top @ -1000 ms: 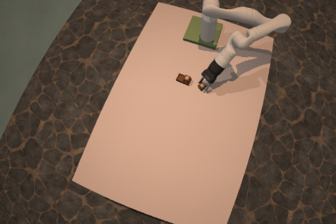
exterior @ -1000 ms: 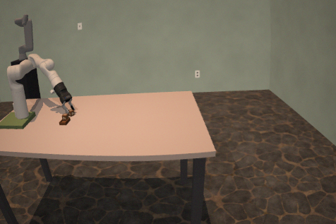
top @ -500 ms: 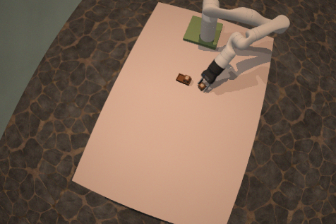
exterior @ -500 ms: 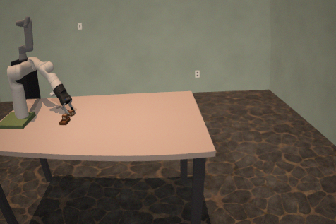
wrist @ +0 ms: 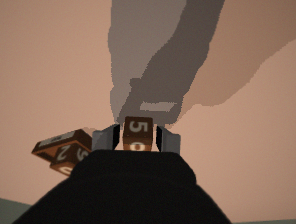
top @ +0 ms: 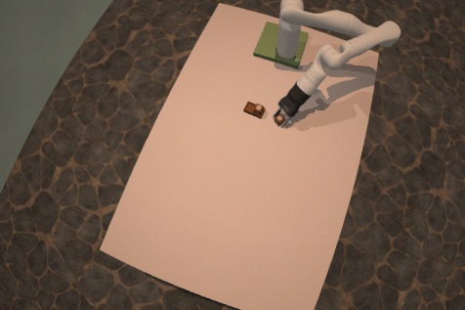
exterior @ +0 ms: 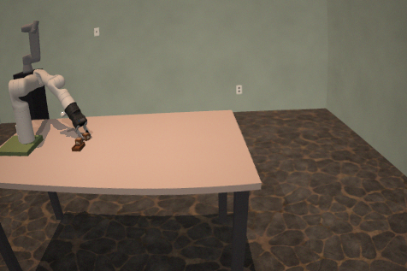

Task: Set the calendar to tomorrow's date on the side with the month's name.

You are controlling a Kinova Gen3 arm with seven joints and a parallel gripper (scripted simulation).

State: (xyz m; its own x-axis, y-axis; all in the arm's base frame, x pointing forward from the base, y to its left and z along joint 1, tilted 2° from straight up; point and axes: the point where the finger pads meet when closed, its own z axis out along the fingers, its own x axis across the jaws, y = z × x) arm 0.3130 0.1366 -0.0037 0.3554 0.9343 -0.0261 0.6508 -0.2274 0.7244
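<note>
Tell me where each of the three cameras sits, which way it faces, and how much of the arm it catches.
Top: high overhead, tilted down on the table; shows the whole arm, base plate, tool, tray.
Exterior: off to the side, roughly level, facing the table's long side and back wall; whole arm at far left.
Wrist: on the arm, looking past the open tool straddling a loose cube; only fingers and dark housing show.
All three share cube and tray.
</note>
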